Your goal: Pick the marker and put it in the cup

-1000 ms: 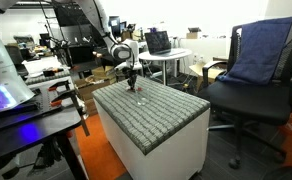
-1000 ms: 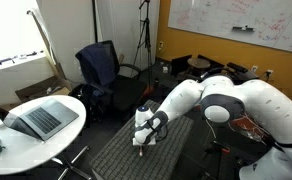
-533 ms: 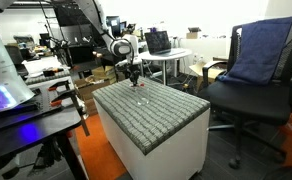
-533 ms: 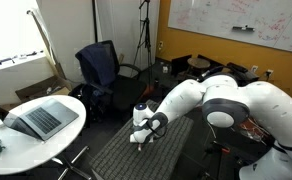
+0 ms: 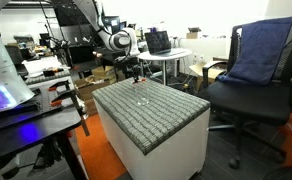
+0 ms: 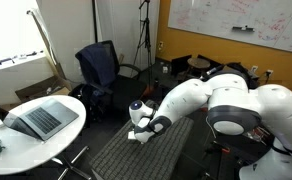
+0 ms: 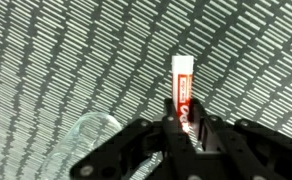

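Observation:
In the wrist view my gripper (image 7: pixel 184 128) is shut on the red marker (image 7: pixel 182 85), whose whitish end points away from the jaws over the grey ribbed pad. The clear cup (image 7: pixel 92 135) shows faintly to the lower left of the marker, beside the jaws. In an exterior view the gripper (image 5: pixel 136 75) hangs above the far end of the pad, with the cup (image 5: pixel 141 100) as a faint glint below it. In an exterior view the gripper (image 6: pixel 138 133) is lifted above the pad; the cup is too faint to make out there.
The grey ribbed pad (image 5: pixel 156 110) covers a white box-like table. A dark office chair (image 5: pixel 251 95) with a blue cloth stands beside it. A round white table with a laptop (image 6: pixel 41 118) stands nearby. A bench (image 5: pixel 26 115) with equipment is on the other side.
The gripper has risen from the pad with the marker in it, moving up and slightly back over the last second.

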